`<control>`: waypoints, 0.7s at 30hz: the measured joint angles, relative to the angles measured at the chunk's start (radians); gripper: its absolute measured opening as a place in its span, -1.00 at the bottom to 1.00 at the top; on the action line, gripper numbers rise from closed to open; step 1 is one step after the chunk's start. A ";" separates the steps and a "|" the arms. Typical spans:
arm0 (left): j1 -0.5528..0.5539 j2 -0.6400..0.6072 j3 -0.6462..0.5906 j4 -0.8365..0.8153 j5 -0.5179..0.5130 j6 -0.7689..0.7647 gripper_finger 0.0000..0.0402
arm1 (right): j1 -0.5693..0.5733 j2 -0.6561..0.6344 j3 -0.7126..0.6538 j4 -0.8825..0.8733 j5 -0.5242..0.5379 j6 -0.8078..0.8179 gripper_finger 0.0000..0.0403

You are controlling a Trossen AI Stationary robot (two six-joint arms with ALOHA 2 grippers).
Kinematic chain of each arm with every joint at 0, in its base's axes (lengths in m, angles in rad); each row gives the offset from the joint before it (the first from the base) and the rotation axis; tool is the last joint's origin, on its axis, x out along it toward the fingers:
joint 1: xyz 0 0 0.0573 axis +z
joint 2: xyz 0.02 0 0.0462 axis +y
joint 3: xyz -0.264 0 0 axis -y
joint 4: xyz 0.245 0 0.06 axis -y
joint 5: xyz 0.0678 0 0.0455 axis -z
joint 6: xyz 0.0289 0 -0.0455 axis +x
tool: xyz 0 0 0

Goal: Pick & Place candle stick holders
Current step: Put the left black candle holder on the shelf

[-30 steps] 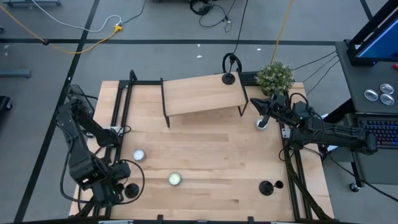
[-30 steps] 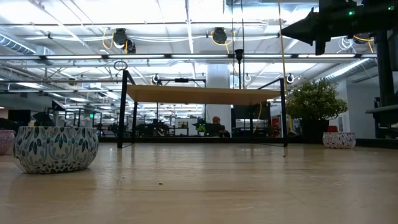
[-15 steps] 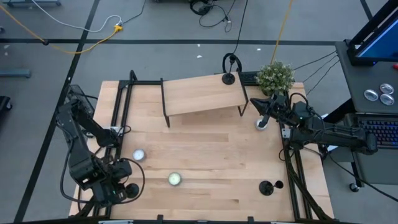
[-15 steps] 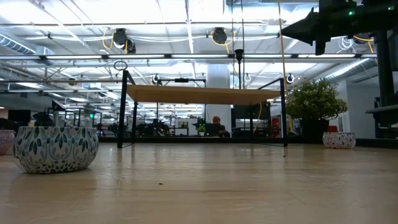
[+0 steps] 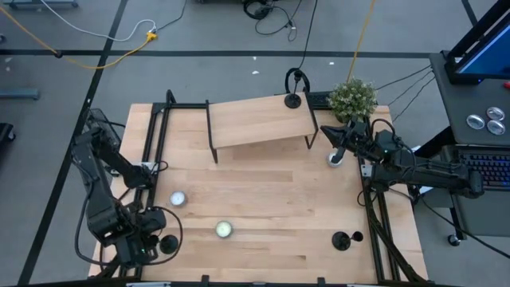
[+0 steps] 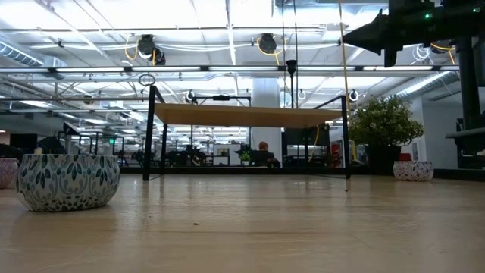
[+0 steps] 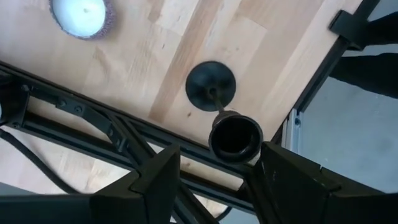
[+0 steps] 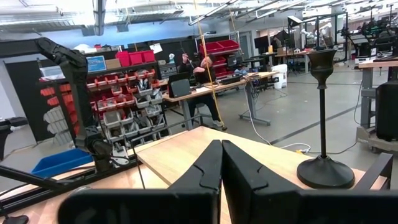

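Three black candle stick holders show. One (image 5: 168, 243) stands on its base at the table's near left corner, and its cup (image 7: 235, 135) and base (image 7: 210, 85) show in the left wrist view. My left gripper (image 7: 219, 155) is open, with a finger on either side of that cup, not touching it; it also shows in the high view (image 5: 158, 241). A second holder (image 5: 344, 239) stands at the near right. A third (image 5: 293, 100) stands on the far right corner of the raised wooden shelf (image 5: 259, 122) and also shows in the right wrist view (image 8: 323, 124). My right gripper (image 5: 336, 135) is shut and empty beside the shelf's right end.
Tealight candles sit on the table at the left (image 5: 177, 198) and near the middle (image 5: 224, 229). A patterned bowl (image 5: 335, 158) sits under my right gripper. A potted plant (image 5: 353, 97) stands at the far right. Black frame rails (image 7: 93, 118) run along the table's edge.
My left gripper has stayed about where it was. The holder beside it has stayed in place.
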 joint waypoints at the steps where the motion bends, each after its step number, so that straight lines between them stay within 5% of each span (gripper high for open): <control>1: 0.000 0.000 -0.009 0.003 0.000 -0.009 0.14 | 0.000 0.000 0.000 0.000 0.000 0.000 -1.00; 15: 0.001 0.000 -0.147 0.132 0.058 -0.049 0.13 | 0.000 0.000 0.000 0.000 0.000 0.000 -1.00; 21: 0.001 -0.003 -0.184 0.216 0.079 -0.046 -0.25 | 0.000 0.000 0.000 0.000 0.000 0.000 -1.00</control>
